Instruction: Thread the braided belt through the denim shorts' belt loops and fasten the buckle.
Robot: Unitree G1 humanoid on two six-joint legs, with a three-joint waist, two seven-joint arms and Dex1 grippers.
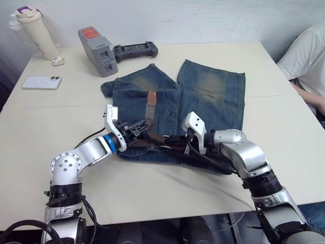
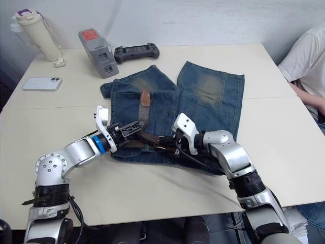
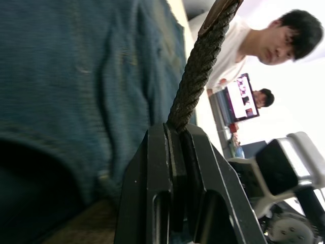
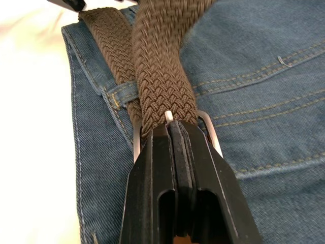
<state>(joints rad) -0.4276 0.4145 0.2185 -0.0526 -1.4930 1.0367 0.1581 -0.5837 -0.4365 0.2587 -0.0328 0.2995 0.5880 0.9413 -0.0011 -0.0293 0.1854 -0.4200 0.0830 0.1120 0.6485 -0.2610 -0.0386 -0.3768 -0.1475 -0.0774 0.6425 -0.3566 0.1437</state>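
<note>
Nearest the robot, the two grippers work at the waistband edge of the denim shorts, which lie flat on the cream table with the waistband toward the robot and the two legs pointing away. The right gripper has its two black fingers pressed together on the braided belt right at the buckle, whose silver frame shows on either side of the fingers and whose prong tip pokes up through the weave; just beyond, a second run of the strap passes under a belt loop on the waistband. The left gripper is likewise clamped tight, pinching the belt edge-on so the dark woven strap rises straight out from between its fingers. In the head views the belt runs along the waistband between the two grippers, and its tan leather tip lies up over the middle of the shorts, pointing away from the robot. Both legs carry faded yellowish patches. Farther back on the table's left side sit a white phone, a grey box with a red label, a black handheld controller beside it, and a cream bottle in the far corner. A person in a white shirt sits at the table's far right edge.
</note>
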